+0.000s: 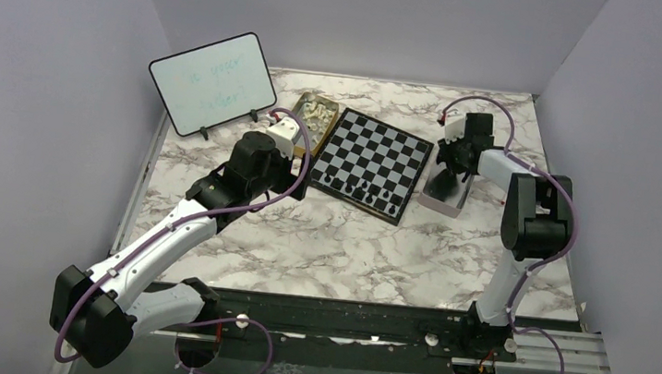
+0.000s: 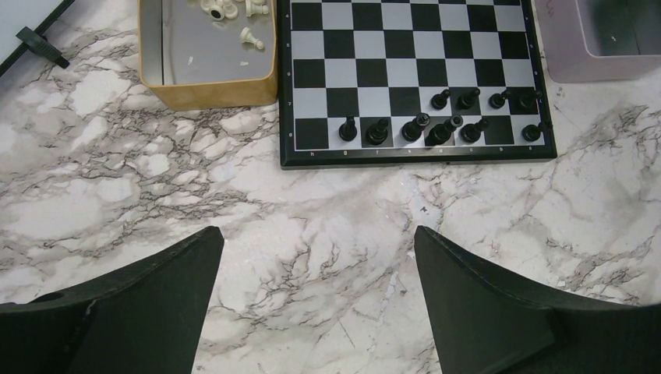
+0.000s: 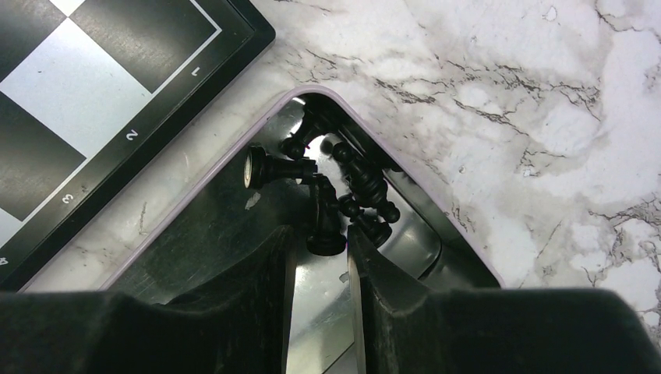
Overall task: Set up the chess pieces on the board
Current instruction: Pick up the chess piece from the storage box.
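At the right gripper: narrowed to a slit either side of a black piece; cannot tell whether actually pinching it. Sits low in the corner of a pink tray, with loose black pieces heaped against the rim and little room around. Past that rim, a thin strip of marble, then the board edge.

At the left gripper: spread wide, holding nothing, above bare marble short of the board's near edge. On the two nearest rows, set black pieces, many squares free beyond. Just beside the board's left edge, a gold tin with cream pieces.

Farther out: whiteboard propped far left; lilac walls close on three sides.
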{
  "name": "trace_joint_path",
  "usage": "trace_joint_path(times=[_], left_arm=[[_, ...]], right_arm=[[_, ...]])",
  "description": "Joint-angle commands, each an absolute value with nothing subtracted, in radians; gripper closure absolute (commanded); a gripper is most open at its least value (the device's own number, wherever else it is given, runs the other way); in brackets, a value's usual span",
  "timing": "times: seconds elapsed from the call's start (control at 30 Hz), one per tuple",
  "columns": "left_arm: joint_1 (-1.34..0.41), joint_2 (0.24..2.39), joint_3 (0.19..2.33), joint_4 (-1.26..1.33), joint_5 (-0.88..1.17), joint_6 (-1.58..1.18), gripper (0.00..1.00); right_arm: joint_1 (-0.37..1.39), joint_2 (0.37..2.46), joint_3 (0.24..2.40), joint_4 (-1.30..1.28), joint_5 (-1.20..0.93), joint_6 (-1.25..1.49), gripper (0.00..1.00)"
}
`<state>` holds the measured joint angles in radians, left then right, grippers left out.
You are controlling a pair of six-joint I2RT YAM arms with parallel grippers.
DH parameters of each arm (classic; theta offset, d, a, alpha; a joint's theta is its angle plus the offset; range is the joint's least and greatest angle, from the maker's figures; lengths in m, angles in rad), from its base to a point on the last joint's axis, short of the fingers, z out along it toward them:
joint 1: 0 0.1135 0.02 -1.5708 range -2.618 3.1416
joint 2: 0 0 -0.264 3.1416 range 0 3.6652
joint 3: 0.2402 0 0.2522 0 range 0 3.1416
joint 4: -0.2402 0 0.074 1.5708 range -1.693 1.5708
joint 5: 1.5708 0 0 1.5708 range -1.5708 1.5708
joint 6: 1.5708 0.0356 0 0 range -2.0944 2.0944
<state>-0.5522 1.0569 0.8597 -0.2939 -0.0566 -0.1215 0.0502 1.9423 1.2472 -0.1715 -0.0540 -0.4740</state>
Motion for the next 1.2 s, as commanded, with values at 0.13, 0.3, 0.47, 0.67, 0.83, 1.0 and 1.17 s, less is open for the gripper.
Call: trace_joint_path(times=[0.13,0.3,0.47,0.67,0.83,1.0,1.17], left_arm=[[-0.558,1.053,0.848,-0.279,-0.039,-0.117,0.07],[-0.558,1.049,0.847,-0.279,-0.043,-0.115,0.07],[-0.558,1.050,0.847,-0.275,-0.042,-0.117,0.07],[-0.558,1.041,0.841,-0.270,-0.039,-0.120,0.06],[-0.558,1.045,0.841,-0.272,-0.046,-0.131,0.02],[-0.558,1.055,0.845,-0.278,-0.058,-0.155,0.01],[-0.558,1.087,0.878,-0.297,-0.052,-0.199,0.01]], right_arm=[[0.043,1.958,1.208,-0.151,-0.085,-0.499,0.72],[0.043,1.943,1.207,-0.167,-0.084,-0.499,0.76],[0.043,1.898,1.205,-0.188,-0.057,-0.482,0.81],[0.044,1.821,1.174,-0.204,-0.039,-0.468,0.84],[0.044,1.749,1.141,-0.222,-0.045,-0.469,0.86],[0.044,1.663,1.128,-0.241,-0.114,-0.442,0.86],[0.049,1.566,1.123,-0.278,-0.294,-0.424,0.86]])
